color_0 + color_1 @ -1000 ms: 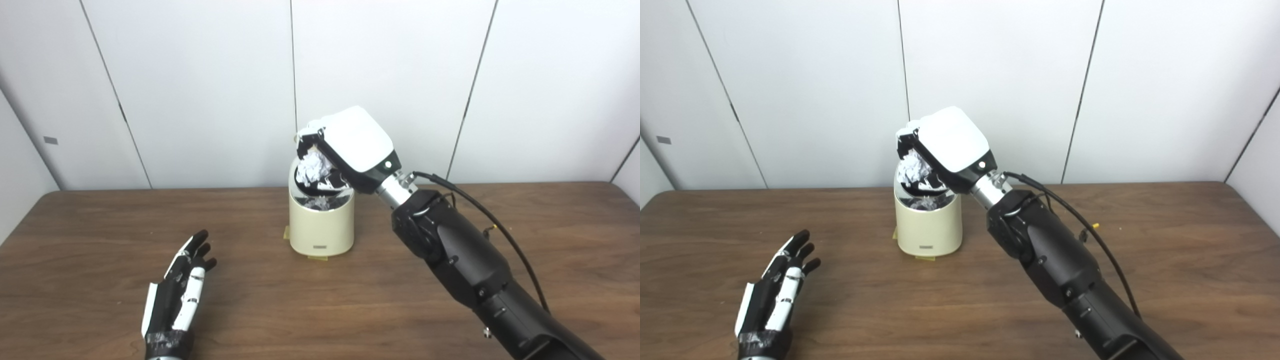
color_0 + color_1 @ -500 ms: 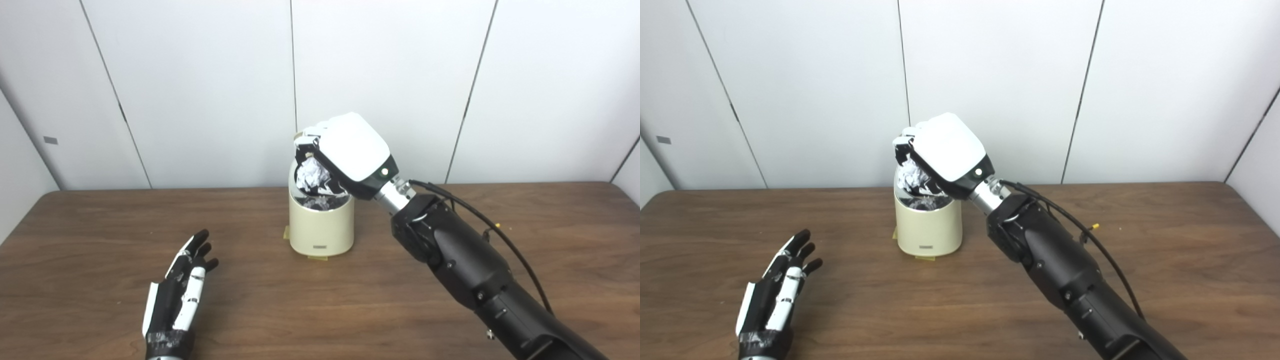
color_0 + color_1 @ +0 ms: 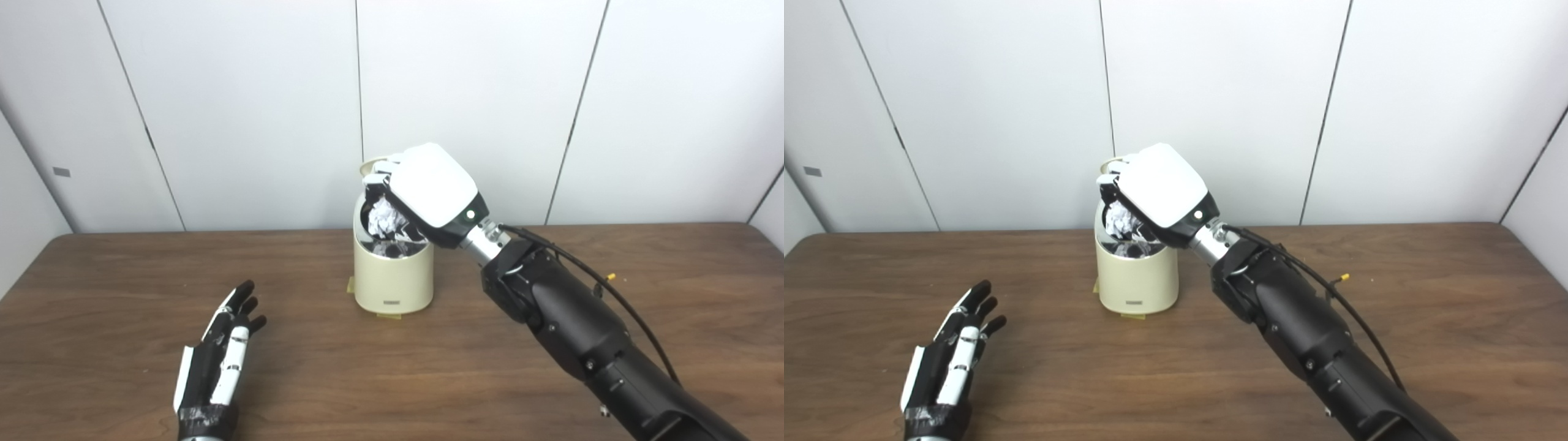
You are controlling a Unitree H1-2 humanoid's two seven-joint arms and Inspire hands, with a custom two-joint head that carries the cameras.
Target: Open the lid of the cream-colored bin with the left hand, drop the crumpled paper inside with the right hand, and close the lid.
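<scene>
Two hands in view. My right hand (image 3: 429, 190) sits over the mouth of the cream-colored bin (image 3: 393, 278), back of the hand up, fingers curled around the crumpled paper (image 3: 384, 215). Paper is held just under my palm, right at the bin's opening, above the shiny inner rim. Lid (image 3: 371, 165) stands raised behind my right fingertips, only its cream edge showing past them. Bin is upright on the counter (image 3: 122, 288), directly below my right hand and ahead-right of my left one. My left hand (image 3: 219, 361) is held above the counter, well apart from the bin, fingers straight and slightly spread, holding nothing. Right forearm runs down to the lower right with a black cable (image 3: 618, 300) along it.
</scene>
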